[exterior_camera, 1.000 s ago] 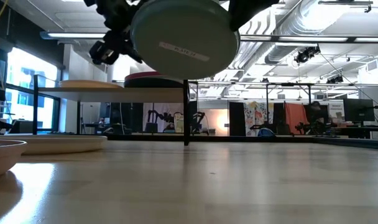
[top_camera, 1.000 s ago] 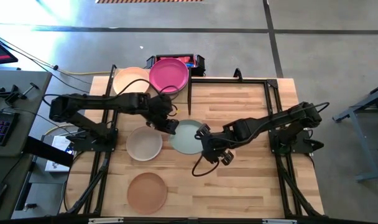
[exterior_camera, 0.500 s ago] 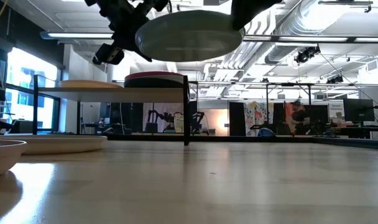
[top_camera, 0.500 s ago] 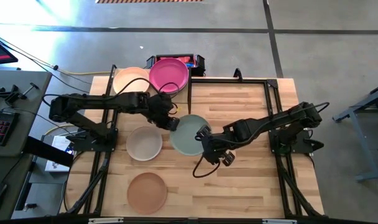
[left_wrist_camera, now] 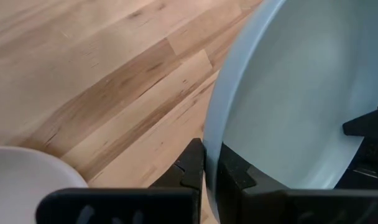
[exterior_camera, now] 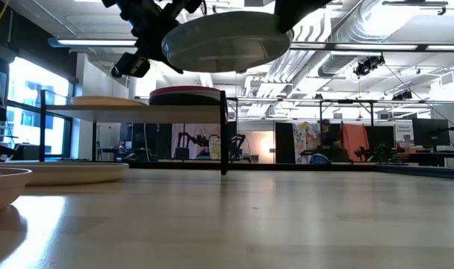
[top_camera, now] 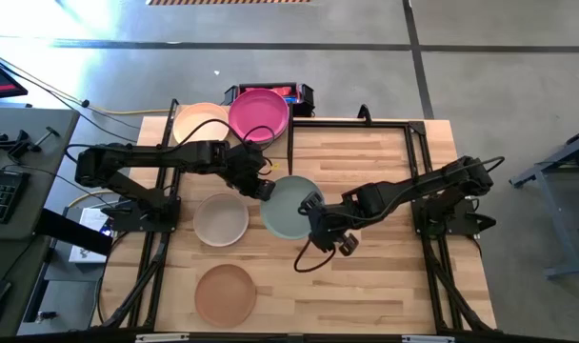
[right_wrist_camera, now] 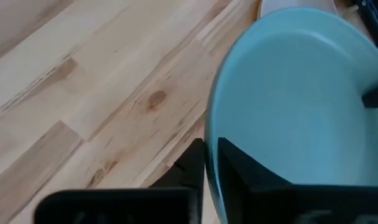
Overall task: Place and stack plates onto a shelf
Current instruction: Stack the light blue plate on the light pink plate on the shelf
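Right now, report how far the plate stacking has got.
Done: cream plate and magenta plate sit on the shelf. In hand: pale green plate, held in the air by left hand and right hand. Left: off-white plate and tan plate.

Matte pale green plate (top_camera: 291, 207) above a smooth, faintly glossy wooden tabletop (top_camera: 385, 267).

Count, high view: five plates visible. One pale green plate (top_camera: 289, 207), raised off the table (top_camera: 366, 257). One off-white plate (top_camera: 220, 219) and one tan plate (top_camera: 225, 293) lying on the table. One magenta plate (top_camera: 259, 114) and one cream plate (top_camera: 200, 121) on the shelf (top_camera: 291, 122). One shelf. Two arms, two claws: left claw (top_camera: 264, 188), right claw (top_camera: 313, 205).
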Controlling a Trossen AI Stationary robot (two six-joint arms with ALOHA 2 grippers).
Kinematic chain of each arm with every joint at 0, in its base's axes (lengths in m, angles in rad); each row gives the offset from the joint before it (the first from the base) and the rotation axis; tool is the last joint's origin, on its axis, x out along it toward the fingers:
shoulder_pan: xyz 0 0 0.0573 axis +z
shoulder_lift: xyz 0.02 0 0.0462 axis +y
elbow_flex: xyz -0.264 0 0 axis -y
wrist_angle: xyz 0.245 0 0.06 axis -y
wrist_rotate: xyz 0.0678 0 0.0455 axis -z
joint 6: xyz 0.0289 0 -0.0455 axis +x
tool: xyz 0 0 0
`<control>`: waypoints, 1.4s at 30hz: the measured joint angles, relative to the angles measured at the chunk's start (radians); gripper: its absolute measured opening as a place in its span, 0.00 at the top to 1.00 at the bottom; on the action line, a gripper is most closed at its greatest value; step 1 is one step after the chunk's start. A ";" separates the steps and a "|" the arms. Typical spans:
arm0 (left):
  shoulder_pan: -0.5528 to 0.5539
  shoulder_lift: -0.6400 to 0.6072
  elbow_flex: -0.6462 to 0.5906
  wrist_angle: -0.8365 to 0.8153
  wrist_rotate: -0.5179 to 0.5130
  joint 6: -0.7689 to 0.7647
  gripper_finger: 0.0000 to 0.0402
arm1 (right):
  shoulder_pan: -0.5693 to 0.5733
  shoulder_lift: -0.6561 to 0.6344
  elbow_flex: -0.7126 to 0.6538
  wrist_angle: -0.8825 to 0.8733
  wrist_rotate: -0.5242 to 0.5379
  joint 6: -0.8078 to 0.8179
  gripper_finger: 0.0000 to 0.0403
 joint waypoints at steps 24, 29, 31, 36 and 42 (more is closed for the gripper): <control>0.064 -0.120 0.000 -0.174 -0.092 0.028 0.98 | -0.013 -0.060 0.000 -0.149 0.113 0.097 0.68; 0.129 -0.213 0.001 -0.241 -0.179 0.023 0.98 | -0.037 -0.060 0.000 -0.192 0.113 0.163 0.68; 0.162 -0.250 0.001 -0.262 -0.216 0.014 0.98 | -0.046 -0.060 0.000 -0.204 0.113 0.187 0.68; 0.260 -0.342 0.001 -0.272 -0.243 0.008 0.98 | -0.065 -0.060 0.000 -0.215 0.081 0.222 0.68; 0.381 -0.425 0.001 -0.271 -0.250 0.022 0.98 | -0.074 -0.060 0.000 -0.215 0.061 0.229 0.68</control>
